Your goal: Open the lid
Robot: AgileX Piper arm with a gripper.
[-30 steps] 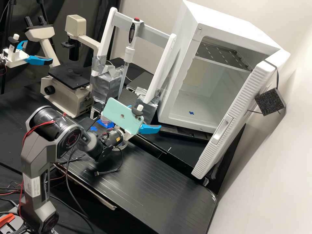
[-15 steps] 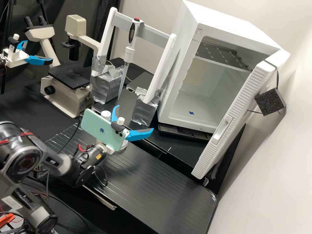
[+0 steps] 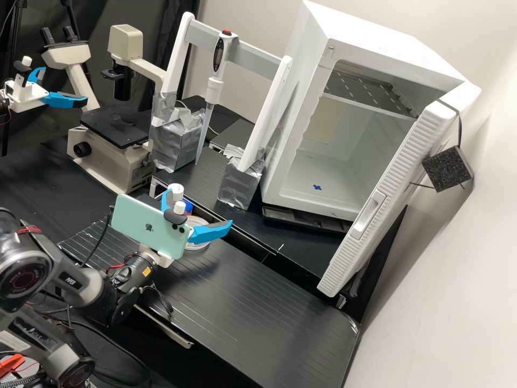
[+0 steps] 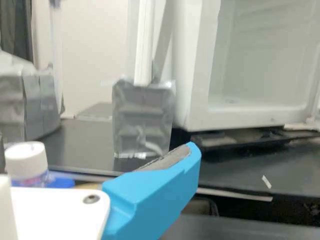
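While the gripper (image 3: 199, 206) hangs over the near part of the black bench (image 3: 258, 312), we see its jaws spread well apart, with nothing grasped. We find the white lid (image 3: 175, 189) on a small bottle (image 4: 30, 181) close by the gripper; we cannot tell whether the bottle stands between the jaws. Something blue (image 4: 61, 181) lies beside the bottle, and we see a round clear dish (image 3: 200, 245) near it, partly hidden behind one blue finger (image 3: 211, 232). In the wrist view, we notice a rough grey pad (image 4: 167, 158) on that finger. We also see a pale green phone (image 3: 142, 225) mounted behind the jaws.

Farther back, we have a pipette (image 3: 214, 91) held upright on a white and grey stand (image 3: 261, 58), whose legs go down into two silver-taped boxes (image 3: 238, 186). To one side of it we see a cream microscope (image 3: 110, 164); to the other, a white fridge (image 3: 371, 35) with its ribbed door (image 3: 350, 258) wide open and a metal shelf (image 3: 366, 91) inside.
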